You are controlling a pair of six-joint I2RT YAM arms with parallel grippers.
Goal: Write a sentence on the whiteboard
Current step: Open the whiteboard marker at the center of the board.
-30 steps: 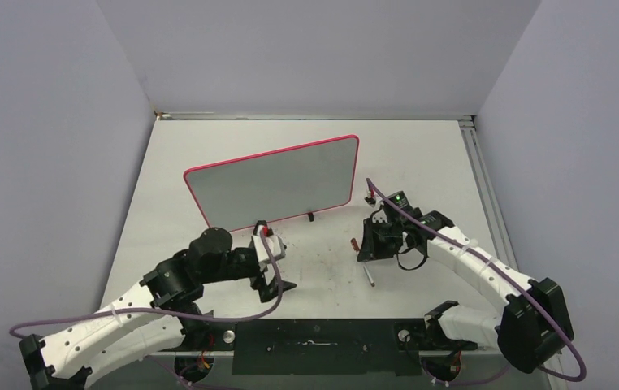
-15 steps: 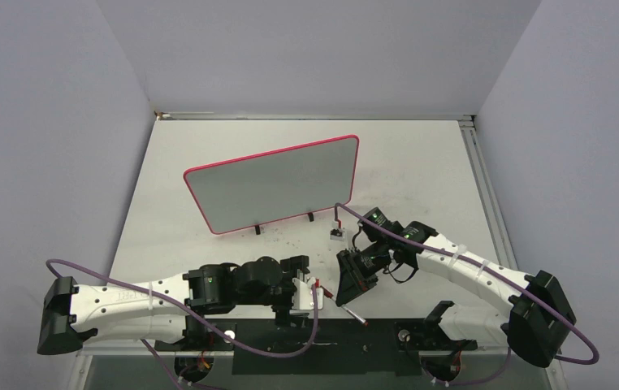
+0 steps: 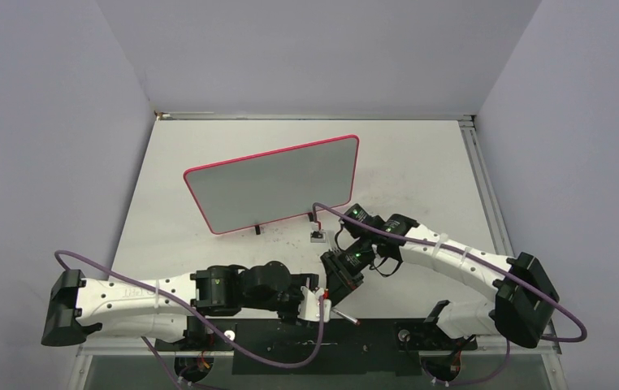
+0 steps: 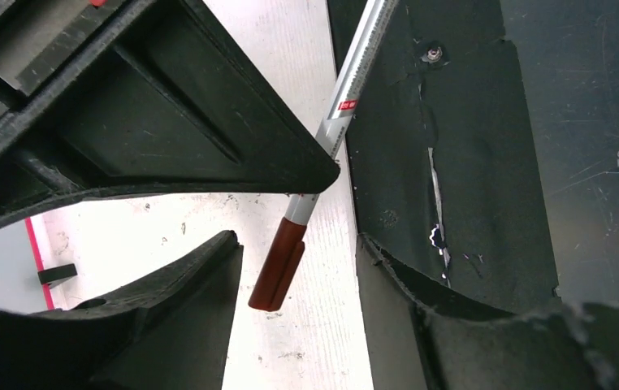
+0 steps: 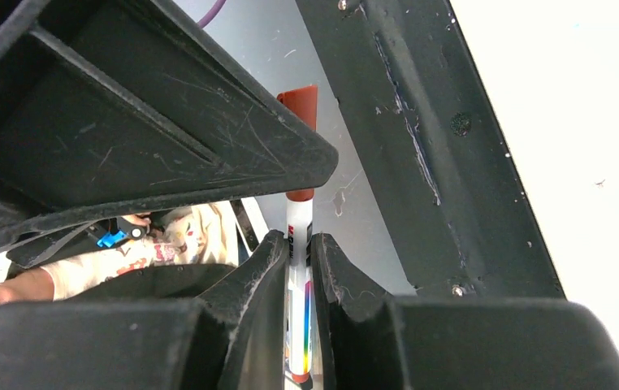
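Meanwhile, pinching the marker (image 5: 299, 325) tight in the right gripper (image 5: 294, 264), left gripper (image 4: 280, 205) spread open at its red cap (image 4: 282, 264), well apart from the upright whiteboard (image 3: 274, 187); risking a skewed grip from any off-axis tug.

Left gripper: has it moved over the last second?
Yes. The left gripper has pulled away from the whiteboard, which stayed put, toward the near edge and rightward, to the marker held by the right gripper.
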